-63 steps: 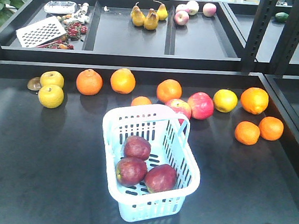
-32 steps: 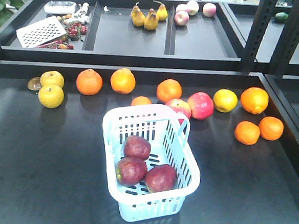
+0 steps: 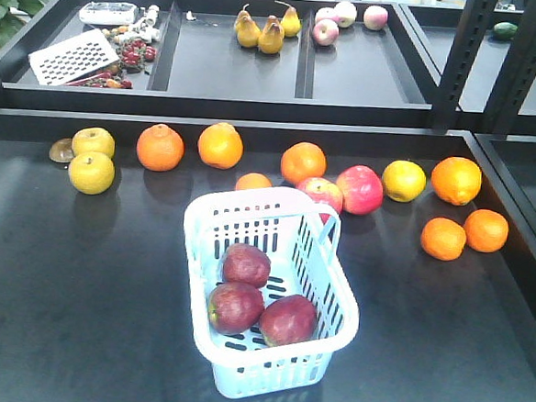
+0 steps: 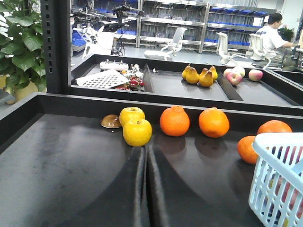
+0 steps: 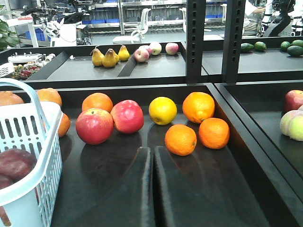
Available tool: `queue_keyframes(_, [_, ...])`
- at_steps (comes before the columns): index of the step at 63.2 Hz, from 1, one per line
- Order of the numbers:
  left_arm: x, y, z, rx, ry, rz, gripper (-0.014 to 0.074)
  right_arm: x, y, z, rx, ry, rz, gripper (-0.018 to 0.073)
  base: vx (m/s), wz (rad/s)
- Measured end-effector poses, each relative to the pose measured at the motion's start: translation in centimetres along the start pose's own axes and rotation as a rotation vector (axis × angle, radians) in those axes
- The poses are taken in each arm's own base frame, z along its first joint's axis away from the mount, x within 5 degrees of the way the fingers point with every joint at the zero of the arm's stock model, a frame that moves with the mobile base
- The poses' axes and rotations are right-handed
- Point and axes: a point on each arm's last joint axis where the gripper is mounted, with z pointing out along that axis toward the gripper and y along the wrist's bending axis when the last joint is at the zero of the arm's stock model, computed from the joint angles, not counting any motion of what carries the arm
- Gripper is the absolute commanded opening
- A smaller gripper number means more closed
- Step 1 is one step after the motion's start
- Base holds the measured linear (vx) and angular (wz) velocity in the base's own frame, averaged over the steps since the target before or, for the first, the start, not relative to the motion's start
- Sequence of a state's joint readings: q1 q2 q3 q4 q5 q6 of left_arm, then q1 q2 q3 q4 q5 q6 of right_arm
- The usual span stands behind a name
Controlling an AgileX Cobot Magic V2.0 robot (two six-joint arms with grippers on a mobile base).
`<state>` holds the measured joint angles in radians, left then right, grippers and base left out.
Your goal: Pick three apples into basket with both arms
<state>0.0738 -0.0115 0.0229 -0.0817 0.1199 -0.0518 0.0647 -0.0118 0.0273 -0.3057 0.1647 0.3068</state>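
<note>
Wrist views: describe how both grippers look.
Only the fingers show. The left gripper has two broad, smooth black fingers, slightly glossy, flaring toward the camera and narrowing at the tips. The right gripper looks the same. No cables or markings are visible.

Probably a lab: blue-binned shelving (image 4: 189, 21), office chairs (image 4: 165, 45) behind mock shop fruit trays (image 3: 231, 65).
</note>
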Motion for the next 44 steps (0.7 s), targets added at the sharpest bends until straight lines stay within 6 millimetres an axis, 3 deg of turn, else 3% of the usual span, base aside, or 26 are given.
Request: queue_keyframes(44, [0.00, 0.00, 0.00, 0.000, 0.000, 0.000, -0.0006, -0.22, 0.07, 0.00, -0.007, -0.024, -0.001, -0.0004, 0.00, 0.00])
